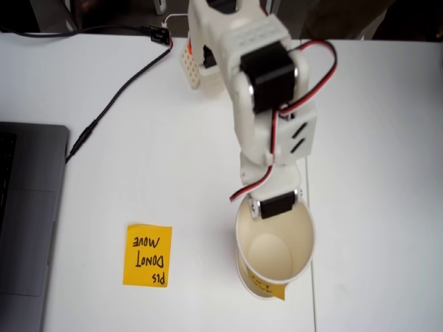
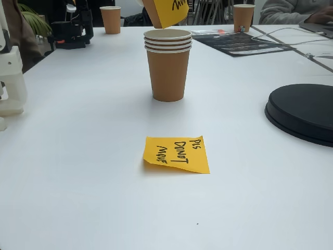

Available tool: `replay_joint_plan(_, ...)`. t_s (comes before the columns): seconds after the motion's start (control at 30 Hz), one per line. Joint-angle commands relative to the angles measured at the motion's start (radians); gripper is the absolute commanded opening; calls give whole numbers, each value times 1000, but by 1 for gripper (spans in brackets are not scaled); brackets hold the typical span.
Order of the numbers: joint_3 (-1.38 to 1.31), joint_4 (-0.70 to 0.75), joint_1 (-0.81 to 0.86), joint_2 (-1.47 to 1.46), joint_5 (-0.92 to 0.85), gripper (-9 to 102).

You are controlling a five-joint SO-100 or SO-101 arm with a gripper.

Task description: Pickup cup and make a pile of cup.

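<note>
In a fixed view from above, my gripper [image 1: 277,207] is shut on the far rim of a paper cup [image 1: 277,249], whose cream inside faces the camera. Under it shows the rim of the pile of cup [image 1: 257,285], offset slightly down and left, with a yellow label at its edge. In a fixed view from the table's side, the pile [image 2: 167,67] is orange-brown, stands upright and shows four stacked rims. The held cup [image 2: 165,11] hangs tilted just above it, carrying a yellow label and cut off by the top edge. The two do not touch.
A yellow sticky note [image 1: 147,255] [image 2: 177,153] with handwriting lies flat near the pile. A grey laptop [image 1: 28,221] and a black cable [image 1: 118,90] are at the left. A black round disc [image 2: 304,112] sits at the right, and other cups [image 2: 110,20] stand far back.
</note>
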Motion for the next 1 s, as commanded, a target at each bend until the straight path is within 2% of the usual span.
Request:
replay_joint_plan(0.0,-66,-15,-3,-12,11,-7)
replay_joint_plan(0.97,2,-18,-3,-11,11,-7)
